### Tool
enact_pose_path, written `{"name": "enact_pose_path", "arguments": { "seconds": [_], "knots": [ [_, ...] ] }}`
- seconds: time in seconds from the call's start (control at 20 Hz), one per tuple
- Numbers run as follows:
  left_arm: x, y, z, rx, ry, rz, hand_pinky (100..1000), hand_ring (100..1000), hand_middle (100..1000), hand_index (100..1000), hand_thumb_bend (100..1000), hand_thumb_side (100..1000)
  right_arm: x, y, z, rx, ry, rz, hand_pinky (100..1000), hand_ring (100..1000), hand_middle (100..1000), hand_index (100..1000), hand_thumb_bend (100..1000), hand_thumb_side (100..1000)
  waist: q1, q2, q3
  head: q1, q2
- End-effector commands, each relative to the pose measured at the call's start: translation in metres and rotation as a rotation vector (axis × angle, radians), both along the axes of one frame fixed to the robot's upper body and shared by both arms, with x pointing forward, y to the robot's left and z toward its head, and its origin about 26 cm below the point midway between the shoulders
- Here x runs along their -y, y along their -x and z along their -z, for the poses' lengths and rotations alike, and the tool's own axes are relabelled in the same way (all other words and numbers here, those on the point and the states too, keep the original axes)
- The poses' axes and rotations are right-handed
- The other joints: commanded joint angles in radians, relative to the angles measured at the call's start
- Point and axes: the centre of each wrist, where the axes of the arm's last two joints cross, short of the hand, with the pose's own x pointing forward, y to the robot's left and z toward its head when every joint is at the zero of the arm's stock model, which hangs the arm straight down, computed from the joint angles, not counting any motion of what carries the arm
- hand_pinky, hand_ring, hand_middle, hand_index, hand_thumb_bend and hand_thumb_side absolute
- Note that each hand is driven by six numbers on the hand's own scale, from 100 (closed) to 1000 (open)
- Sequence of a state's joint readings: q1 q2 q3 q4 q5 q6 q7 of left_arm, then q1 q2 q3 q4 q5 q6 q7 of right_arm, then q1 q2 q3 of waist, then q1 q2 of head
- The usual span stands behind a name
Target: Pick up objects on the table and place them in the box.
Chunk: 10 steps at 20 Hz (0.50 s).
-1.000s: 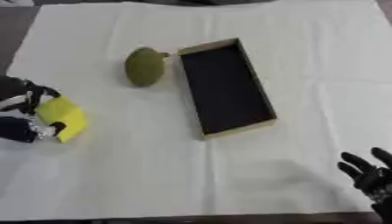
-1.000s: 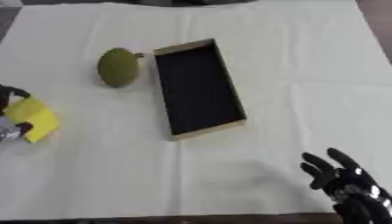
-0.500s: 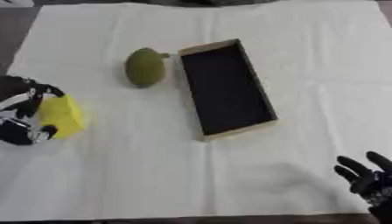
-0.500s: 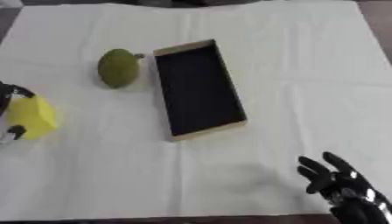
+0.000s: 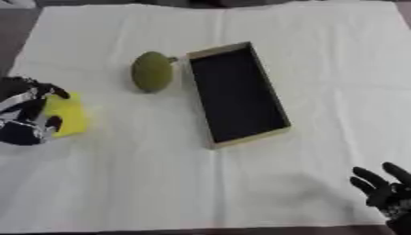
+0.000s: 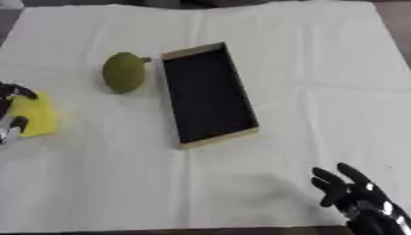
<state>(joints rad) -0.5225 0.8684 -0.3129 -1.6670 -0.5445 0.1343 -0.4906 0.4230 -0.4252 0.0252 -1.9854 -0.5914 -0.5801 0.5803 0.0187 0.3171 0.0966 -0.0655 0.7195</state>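
We look down from the head at a steep angle, both eyes facing forward over the white cloth (image 5: pixel 241 183), whose far edge runs along the top of each frame. The two views sit side by side and share nearly the whole scene: the box (image 5: pixel 237 94) near the centre, the green fruit (image 5: pixel 152 71) just to its left. In the right eye view everything sits further left, so the left hand (image 5: pixel 24 117) shows whole only in the left eye view, while the right hand (image 6: pixel 357 197) shows more fully in the right eye view's lower right corner.
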Motion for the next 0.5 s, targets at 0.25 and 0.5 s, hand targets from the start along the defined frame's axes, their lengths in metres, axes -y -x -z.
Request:
{"name": "enact_pose_path", "arguments": {
  "seconds": [0.25,0.5],
  "knots": [
    [0.000,0.004,-0.029,0.151,0.011,0.020,564,260,229,456,100,183,0.000,0.002,-0.003,0.376,0.222,-0.193,1000,1000,601,1000,100,468,0.000,-0.015,0.003,-0.001,-0.011],
    [0.007,0.009,-0.043,0.215,0.028,0.056,555,249,208,377,100,180,-0.001,0.002,-0.002,0.375,0.222,-0.193,1000,1000,600,1000,100,465,-0.001,-0.015,0.004,-0.001,-0.008]
  ]
}}
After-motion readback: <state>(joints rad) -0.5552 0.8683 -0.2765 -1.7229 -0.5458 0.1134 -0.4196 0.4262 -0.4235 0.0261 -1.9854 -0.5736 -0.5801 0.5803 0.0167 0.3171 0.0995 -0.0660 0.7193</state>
